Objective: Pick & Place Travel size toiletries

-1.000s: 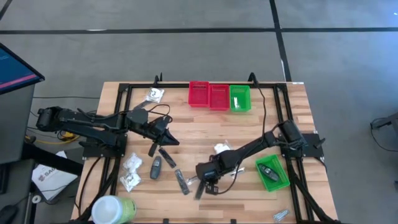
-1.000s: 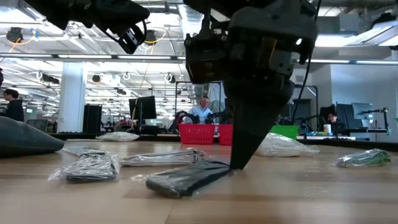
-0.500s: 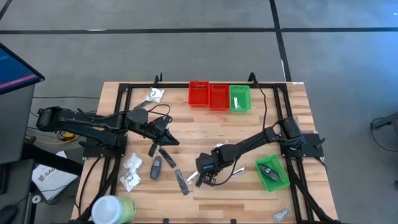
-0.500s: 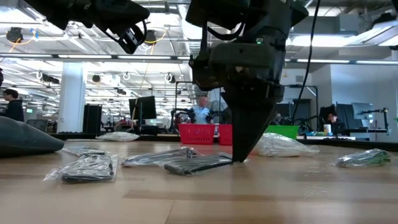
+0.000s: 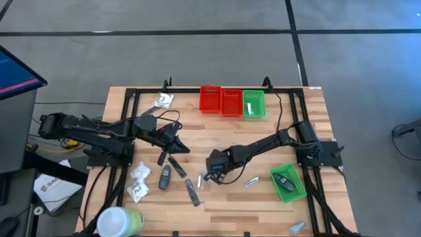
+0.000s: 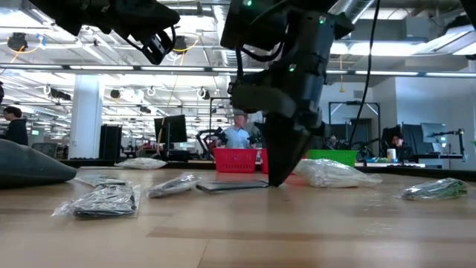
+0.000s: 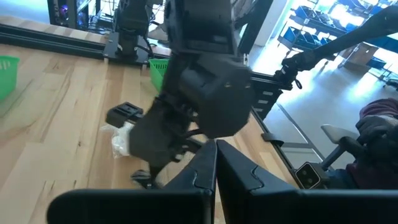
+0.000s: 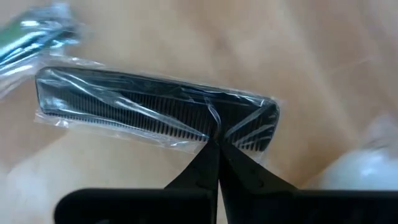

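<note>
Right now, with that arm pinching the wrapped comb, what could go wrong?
The right gripper is shut on only a fold of clear wrap at the edge of the black comb, so the film may slip or tear and the comb could drop. The comb hangs out sideways from the pinch, so it might swing or snag the white crinkly packet close by. The left gripper hovers nearby, shut; the arms could crowd each other.

Two dark jointed arms [image 5: 99, 131], black cables, tapered black jaws
</note>
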